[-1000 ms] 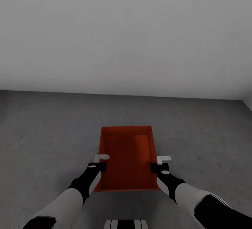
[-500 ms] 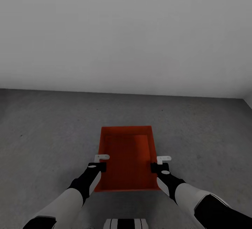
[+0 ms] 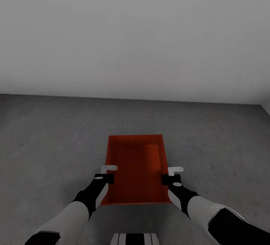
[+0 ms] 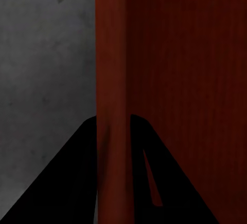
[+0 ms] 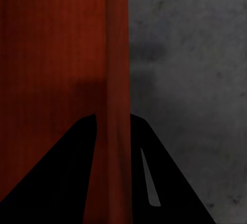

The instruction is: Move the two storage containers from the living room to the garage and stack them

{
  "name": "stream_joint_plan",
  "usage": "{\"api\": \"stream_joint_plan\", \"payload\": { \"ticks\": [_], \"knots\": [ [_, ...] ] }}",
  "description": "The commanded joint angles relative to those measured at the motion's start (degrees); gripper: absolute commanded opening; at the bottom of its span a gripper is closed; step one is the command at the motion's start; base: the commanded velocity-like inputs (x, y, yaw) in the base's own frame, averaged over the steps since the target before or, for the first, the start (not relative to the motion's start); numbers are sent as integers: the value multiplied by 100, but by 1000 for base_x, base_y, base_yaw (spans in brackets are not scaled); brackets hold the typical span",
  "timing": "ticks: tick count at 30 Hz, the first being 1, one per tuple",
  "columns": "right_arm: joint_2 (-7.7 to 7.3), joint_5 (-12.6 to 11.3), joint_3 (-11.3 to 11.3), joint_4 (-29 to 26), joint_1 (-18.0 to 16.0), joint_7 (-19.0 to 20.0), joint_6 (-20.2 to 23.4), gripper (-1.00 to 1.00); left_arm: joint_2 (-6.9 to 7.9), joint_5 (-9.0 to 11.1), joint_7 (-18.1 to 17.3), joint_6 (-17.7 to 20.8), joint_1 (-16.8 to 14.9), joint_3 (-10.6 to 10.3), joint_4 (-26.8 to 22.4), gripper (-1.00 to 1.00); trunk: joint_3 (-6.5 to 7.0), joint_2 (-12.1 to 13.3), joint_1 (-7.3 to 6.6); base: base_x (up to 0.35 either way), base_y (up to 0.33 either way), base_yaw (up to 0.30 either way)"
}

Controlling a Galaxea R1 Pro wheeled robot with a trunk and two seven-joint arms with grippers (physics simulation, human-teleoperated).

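A plain pale grey wall (image 3: 135, 31) rose behind the dark grey mottled concrete floor (image 3: 48, 140), and over that floor, straight ahead of the robot and between its arms, sat an orange-red rectangular topless storage container (image 3: 137, 168) with thin walls; whether it touched the floor could not be told. The left tool (image 3: 106, 174) was closed on the container's left wall, its dark fingers (image 4: 77, 183) pinching the thin rim. The right tool (image 3: 171, 176) clamped the right wall likewise, fingers (image 5: 164, 183) on either side.
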Motion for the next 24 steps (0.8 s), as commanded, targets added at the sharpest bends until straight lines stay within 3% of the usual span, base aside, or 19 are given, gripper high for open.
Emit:
{"api": "stream_joint_plan", "payload": {
  "ticks": [1, 24],
  "knots": [
    [-37, 23, -165, -9, -8, -47, -43, -100, 14, -79, 58, 246, 3, -9, 74, -100, -3, -1, -1, 0, 0, 0],
    [-38, 23, -165, -1, -8, -49, -34, -100, 23, -56, 51, 240, 3, -11, 52, -100, -3, -1, -1, 0, 0, 0]
  ]
}}
